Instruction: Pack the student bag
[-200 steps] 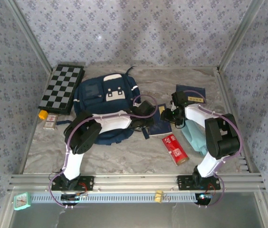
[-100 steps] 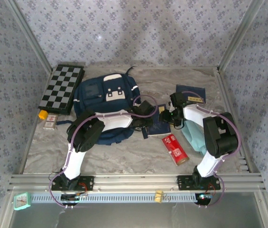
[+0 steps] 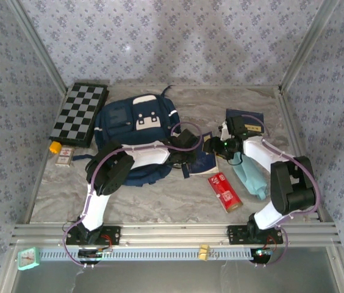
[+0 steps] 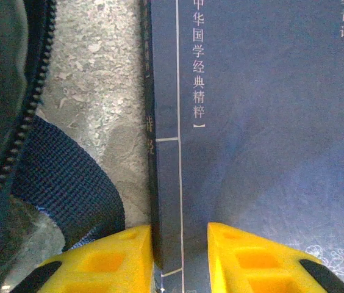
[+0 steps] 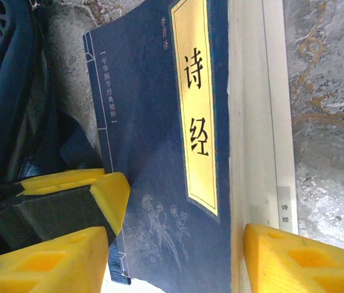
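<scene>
The student bag (image 3: 132, 125), a big navy backpack with white patches, lies at the back left, and its zipper edge (image 4: 1, 91) runs down the left wrist view. A navy booklet (image 3: 205, 163) with a yellow title strip (image 5: 196, 110) lies just right of it. My left gripper (image 3: 188, 152) (image 4: 180, 235) is partly open over the booklet's spine edge (image 4: 166, 183), one yellow finger (image 4: 99, 262) beside it and the other on the cover. My right gripper (image 3: 212, 145) (image 5: 177, 244) hovers open over the same booklet, fingers spread across its width.
A second navy booklet (image 3: 245, 119) lies behind the right arm. A teal pouch (image 3: 251, 174) and a red box (image 3: 225, 190) lie at the front right. A chessboard (image 3: 79, 113), a yellow piece (image 3: 54, 146) and a card pack (image 3: 65, 155) sit left of the bag.
My right gripper has swung left over the booklet and opened a little wider, while its elbow dropped to the right. The left gripper stays over the spine.
</scene>
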Controlling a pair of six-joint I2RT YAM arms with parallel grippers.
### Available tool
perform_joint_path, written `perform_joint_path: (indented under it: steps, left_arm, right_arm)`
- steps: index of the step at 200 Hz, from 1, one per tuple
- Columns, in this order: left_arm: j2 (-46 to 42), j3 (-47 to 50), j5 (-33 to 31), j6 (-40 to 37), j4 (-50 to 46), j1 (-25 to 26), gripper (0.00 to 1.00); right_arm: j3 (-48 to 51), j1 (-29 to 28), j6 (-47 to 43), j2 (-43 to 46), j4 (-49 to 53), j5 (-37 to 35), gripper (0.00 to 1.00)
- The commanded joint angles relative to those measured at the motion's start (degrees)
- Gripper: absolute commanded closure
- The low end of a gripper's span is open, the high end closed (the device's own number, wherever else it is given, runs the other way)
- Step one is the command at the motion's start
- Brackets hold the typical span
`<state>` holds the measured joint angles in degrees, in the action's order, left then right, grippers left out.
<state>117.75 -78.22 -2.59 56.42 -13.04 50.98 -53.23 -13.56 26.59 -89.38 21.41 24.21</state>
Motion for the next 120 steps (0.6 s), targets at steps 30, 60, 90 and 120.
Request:
perform_joint_path:
  steps: [30,60,90,120]
  left_arm:
    - [-1.12,1.69,-1.62,-1.42,-0.32,-1.03,0.71]
    - [-1.04,1.37,-1.72,-1.58,-0.74,-1.19,0.71]
    - [-1.13,1.49,-1.67,-1.76,-0.73,-1.22,0.71]
    - [-0.89,1.39,-1.55,-1.79,-0.76,-1.17,0.71]
  right_arm:
    - [-0.34,-0.87,-0.59,-1.35,3.78,-5.41,0.39]
    - [-1.54,-2.07,-1.09,-4.19,4.82,-10.96,0.39]
    - [-1.8,-2.81,-1.01,-6.72,4.31,-11.95,0.38]
    - [-2.0,-3.43,-0.75,-7.03,3.26,-8.67,0.38]
